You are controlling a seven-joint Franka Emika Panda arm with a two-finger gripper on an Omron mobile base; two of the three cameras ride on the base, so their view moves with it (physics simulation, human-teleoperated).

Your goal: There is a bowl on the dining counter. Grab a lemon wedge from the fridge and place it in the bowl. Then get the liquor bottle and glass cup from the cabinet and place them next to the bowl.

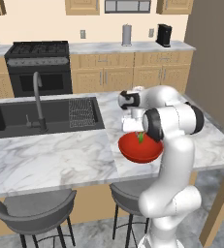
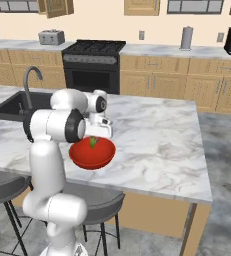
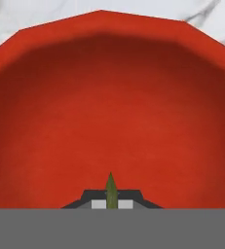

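Pinching the lemon wedge between nearly closed fingertips, your gripper hangs just above the hollow of the red bowl. You can see the bowl sitting at the near edge of the dining counter, to the right of the black sink.
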